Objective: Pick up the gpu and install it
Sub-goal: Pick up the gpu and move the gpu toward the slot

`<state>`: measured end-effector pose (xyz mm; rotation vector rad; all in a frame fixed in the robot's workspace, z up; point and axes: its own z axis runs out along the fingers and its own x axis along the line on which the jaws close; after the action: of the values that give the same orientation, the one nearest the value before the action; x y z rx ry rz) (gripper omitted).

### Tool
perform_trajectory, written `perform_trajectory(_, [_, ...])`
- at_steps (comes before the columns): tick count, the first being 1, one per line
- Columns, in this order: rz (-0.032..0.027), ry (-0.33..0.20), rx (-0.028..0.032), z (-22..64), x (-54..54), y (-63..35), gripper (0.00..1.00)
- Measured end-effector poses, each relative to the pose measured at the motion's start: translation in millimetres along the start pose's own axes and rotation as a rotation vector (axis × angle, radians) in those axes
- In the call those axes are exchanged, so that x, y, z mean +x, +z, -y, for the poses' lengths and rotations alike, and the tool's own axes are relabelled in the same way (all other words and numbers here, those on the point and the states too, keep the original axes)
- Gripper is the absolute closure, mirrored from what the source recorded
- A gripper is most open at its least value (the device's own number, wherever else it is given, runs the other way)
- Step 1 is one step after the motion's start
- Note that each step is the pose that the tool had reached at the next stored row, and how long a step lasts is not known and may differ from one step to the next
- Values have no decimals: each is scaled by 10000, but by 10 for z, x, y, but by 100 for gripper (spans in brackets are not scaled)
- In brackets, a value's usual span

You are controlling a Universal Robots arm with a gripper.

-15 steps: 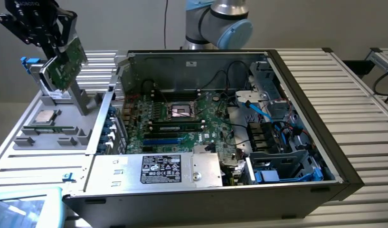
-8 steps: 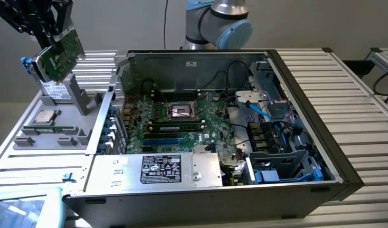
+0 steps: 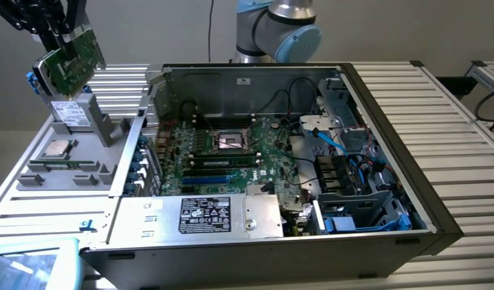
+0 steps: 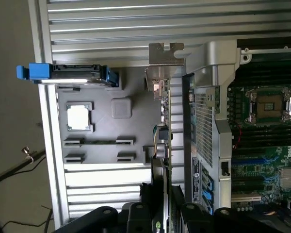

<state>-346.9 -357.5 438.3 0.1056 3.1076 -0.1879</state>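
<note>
one card is in play, and i have it: the gripper (image 3: 61, 37) is closed partway onto the gpu (image 3: 72, 60), pinching it by its upper edge. the card hangs tilted, green face toward the exterior view. it sits above the grey parts tray (image 4: 102, 128) at that view's left, apart from the tray and well apart from the open computer case (image 3: 230, 84). through the wrist view i see the card edge-on, with its metal bracket (image 4: 165, 53) at the end away from the fingers (image 4: 136, 216). i judge the pick-up done and the carry toward the motherboard (image 3: 271, 151) the step in hand; nothing is seated yet. as i read it, the install calls for bringing the card upright over the blue slots (image 3: 205, 179), with its contact edge lined up square along one slot before any push down. a skewed entry could jam.
</note>
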Motion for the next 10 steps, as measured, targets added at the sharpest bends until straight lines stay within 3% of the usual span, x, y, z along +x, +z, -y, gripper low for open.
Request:
perform_trajectory(4, [14, -139, -8, -1, -7, -3, 73])
perform_trajectory(10, [125, -1064, -47, 0, -15, -7, 73])
